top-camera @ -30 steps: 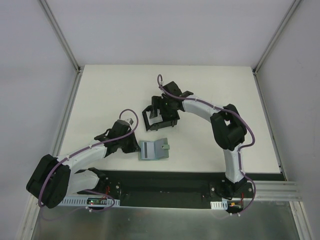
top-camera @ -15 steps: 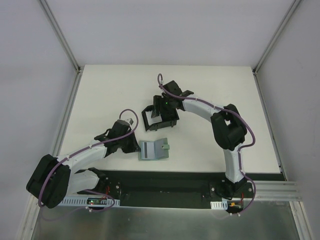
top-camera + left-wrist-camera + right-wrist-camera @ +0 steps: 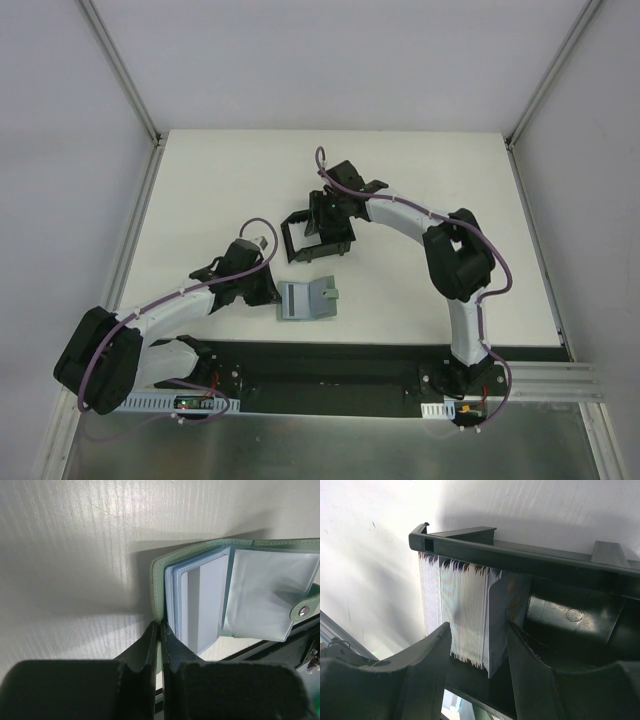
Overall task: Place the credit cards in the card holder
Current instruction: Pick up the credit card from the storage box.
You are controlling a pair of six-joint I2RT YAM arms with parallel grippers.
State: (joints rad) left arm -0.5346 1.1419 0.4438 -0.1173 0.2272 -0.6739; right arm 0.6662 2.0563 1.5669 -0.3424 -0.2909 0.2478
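Top view: the card holder (image 3: 292,240) stands near the middle of the table (image 3: 200,180). The right gripper (image 3: 324,218) hangs directly over it, with its arm reaching in from 4 o'clock. The open grey-green case (image 3: 300,300) lies just beside the holder, at its 6 o'clock. The left gripper (image 3: 268,289) sits at the 9 o'clock edge of this case.

Left wrist view: the jaws of the left gripper are pressed together on the green cover edge of the case. The case lies spread open, with pale sleeves (image 3: 200,595) and a snap tab (image 3: 303,611) at 3 o'clock. Whether a card sits in these sleeves I cannot tell.

Right wrist view: the credit cards (image 3: 455,605) stand upright as a thick pack inside the holder, toward 9 o'clock. Toward 3 o'clock the holder shows only its bare black floor. The right jaws are spread, one on each side of the lower part of the pack. Whether they already press it I cannot tell. The outermost card leans a little toward the 3 o'clock jaw.

I judge that the step in hand is taking a card from the pack in the holder. The next move calls for closing the right jaws. The leaning card could be dragged out, and the holder's rim is close to the fingers. The case lies apart and does not block anything.
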